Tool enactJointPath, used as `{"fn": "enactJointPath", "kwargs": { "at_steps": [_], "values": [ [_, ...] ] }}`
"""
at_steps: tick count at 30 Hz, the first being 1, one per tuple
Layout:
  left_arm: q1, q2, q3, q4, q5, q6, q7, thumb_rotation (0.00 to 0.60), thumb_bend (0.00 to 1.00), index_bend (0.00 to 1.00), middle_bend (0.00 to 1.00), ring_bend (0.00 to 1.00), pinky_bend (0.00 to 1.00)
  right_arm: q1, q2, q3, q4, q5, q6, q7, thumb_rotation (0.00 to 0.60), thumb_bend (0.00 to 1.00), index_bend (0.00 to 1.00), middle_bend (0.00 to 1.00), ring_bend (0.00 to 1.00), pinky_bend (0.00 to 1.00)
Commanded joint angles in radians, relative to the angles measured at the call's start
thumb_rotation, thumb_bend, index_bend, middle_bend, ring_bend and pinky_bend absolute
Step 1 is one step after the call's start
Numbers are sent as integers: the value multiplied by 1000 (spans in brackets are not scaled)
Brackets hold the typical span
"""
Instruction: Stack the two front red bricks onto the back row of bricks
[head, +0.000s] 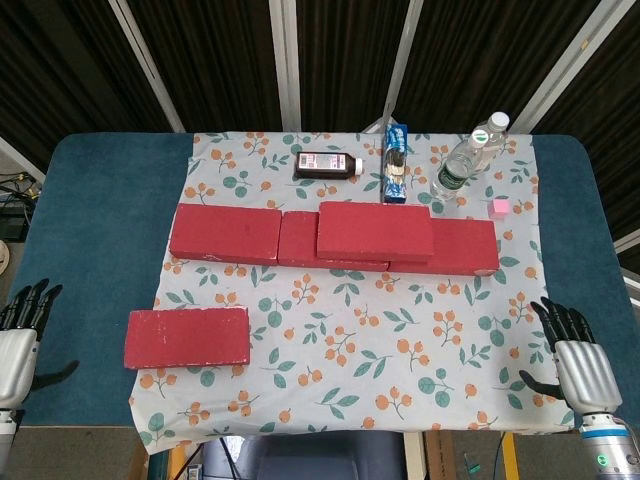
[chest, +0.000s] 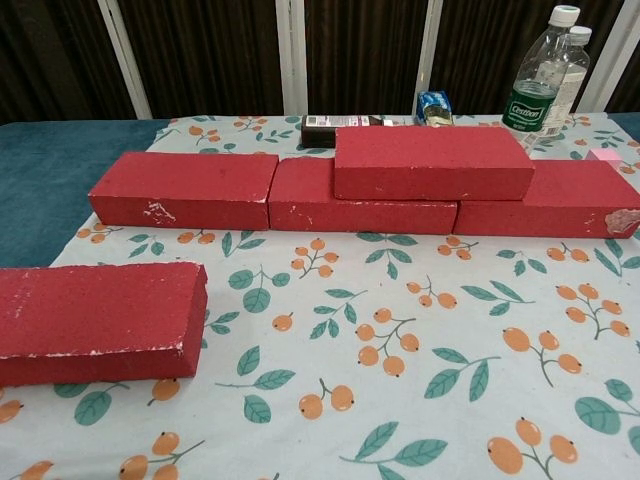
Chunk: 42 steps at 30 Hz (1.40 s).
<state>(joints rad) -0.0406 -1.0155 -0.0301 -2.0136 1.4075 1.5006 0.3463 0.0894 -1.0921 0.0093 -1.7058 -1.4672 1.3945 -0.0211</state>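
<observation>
— Where set atop the back row of bricks (head: 240, 236), over its middle and right bricks, lay one stacked red brick (head: 375, 231).
— And, well apart at front left on the flowered cloth (head: 400, 340), lay the other front red brick (head: 187, 337), untouched.
— Hovered off the table's (head: 90, 210) near corners: left hand (head: 18, 345) and right hand (head: 580, 362), fingers spread, holding nothing.

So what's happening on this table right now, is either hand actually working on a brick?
Neither hand holds anything. The right hand and the left hand both sit open at the table's near corners, away from the bricks. One red brick lies stacked on the back row of bricks, straddling the middle and right bricks. The other front brick lies untouched on the floral cloth at front left, so the job is half done.
</observation>
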Motion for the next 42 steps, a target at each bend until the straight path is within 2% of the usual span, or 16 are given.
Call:
{"fn": "enactJointPath", "kwargs": {
  "at_steps": [1,9,19,26,34,42],
  "values": [
    [-14,14,-7,-33,-50,-34,18,600,0,0,0,0,115,-9,-40,15,53,-24,47,12,600,235,0,0,0,0],
    [-83,-19,-21,-46,-174,-131,160,600,0,0,0,0,2,-15,-44,6,83,-46,54,61,600,235,0,0,0,0],
    [-259,-54,-83,-117,-400,-287,342,600,0,0,0,0,0,-6,-33,8,81,-29,18,78,600,235,0,0,0,0],
    [-362,-110,-88,-165,-525,-302,476,600,0,0,0,0,0,-2,-22,9,72,-11,-3,74,600,235,0,0,0,0],
    [-444,-183,-60,-189,-620,-275,588,600,0,0,0,0,0,1,-15,10,79,-13,-11,90,600,234,0,0,0,0],
    [-490,-237,-21,-193,-676,-234,643,600,0,0,0,0,0,1,-10,15,84,1,-19,118,600,234,0,0,0,0]
  ]
}}
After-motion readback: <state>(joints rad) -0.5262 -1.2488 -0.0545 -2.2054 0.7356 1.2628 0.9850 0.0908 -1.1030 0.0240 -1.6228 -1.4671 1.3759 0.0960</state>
